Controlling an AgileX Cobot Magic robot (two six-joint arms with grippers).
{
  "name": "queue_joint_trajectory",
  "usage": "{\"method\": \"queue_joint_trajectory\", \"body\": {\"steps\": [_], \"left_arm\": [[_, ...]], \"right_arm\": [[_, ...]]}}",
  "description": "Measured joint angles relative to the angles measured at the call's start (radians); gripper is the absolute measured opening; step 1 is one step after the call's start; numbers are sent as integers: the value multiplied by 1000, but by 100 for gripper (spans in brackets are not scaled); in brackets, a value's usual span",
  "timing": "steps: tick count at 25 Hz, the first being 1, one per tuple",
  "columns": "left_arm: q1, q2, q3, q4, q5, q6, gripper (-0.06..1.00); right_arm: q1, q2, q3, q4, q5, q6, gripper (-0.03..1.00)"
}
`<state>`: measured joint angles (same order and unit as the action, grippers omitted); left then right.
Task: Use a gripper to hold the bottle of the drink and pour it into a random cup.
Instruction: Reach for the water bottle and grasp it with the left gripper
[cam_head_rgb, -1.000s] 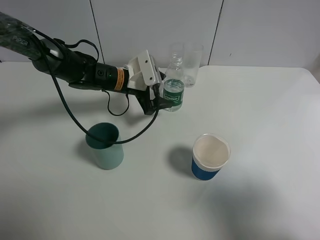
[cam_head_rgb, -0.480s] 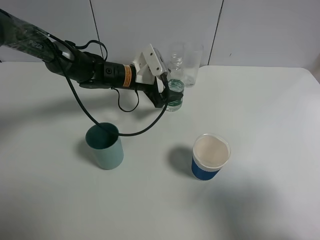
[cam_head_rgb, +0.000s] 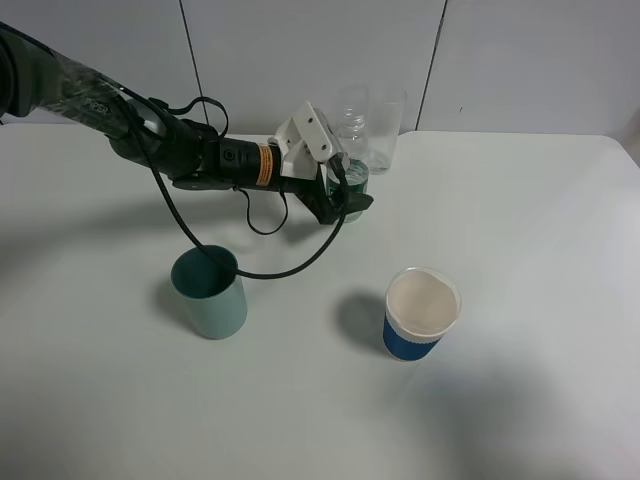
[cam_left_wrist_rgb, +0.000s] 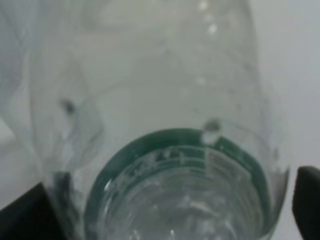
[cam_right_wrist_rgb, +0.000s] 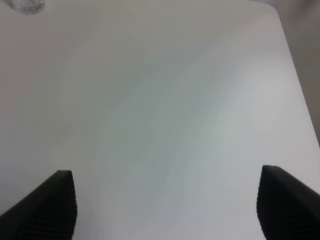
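Counting the items on the white tabletop (cam_head_rgb: 540, 250) gives one bottle (cam_head_rgb: 358, 178), one blue cup (cam_head_rgb: 420, 318), one pale teal cup (cam_head_rgb: 210, 295) and one clear glass (cam_head_rgb: 385, 125).

One arm shows in the high view. Its left gripper (cam_head_rgb: 343, 203) is at the lower half of the bottle with its jaws spread, one on each side of the body. In the left wrist view a thin gap separates the bottle (cam_left_wrist_rgb: 165, 100) from the dark fingertip (cam_left_wrist_rgb: 307, 200) at one edge, so the jaws are not clamped.

The bottle stands upright near the back of the tabletop, just in front of the glass. The blue cup stands well apart from it, nearer the front. The teal cup stands under the arm's cable loop.

The right gripper (cam_right_wrist_rgb: 167, 205) shows only in its own wrist view, jaws wide apart over bare tabletop.

Limits of view:
- The gripper covers much of the bottle's label.
- The left wrist view is blurred.
- A clear object (cam_right_wrist_rgb: 27, 5) is cut off at the right wrist view's edge and cannot be identified.
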<state>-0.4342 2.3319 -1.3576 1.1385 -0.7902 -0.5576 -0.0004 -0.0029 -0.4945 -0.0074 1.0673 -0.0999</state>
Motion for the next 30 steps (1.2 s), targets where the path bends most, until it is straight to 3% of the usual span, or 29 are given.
{"method": "queue_joint_trajectory", "body": {"steps": [16, 21, 25, 30], "left_arm": [[-28, 1, 0, -47, -24, -2, 84], [-28, 1, 0, -51, -24, -2, 74], [-28, 1, 0, -51, -25, -22, 55], [-29, 1, 0, -51, -25, -50, 55]], "right_arm": [[0, 0, 0, 0, 0, 0, 74], [0, 0, 0, 0, 0, 0, 74], [0, 0, 0, 0, 0, 0, 74], [0, 0, 0, 0, 0, 0, 74]]}}
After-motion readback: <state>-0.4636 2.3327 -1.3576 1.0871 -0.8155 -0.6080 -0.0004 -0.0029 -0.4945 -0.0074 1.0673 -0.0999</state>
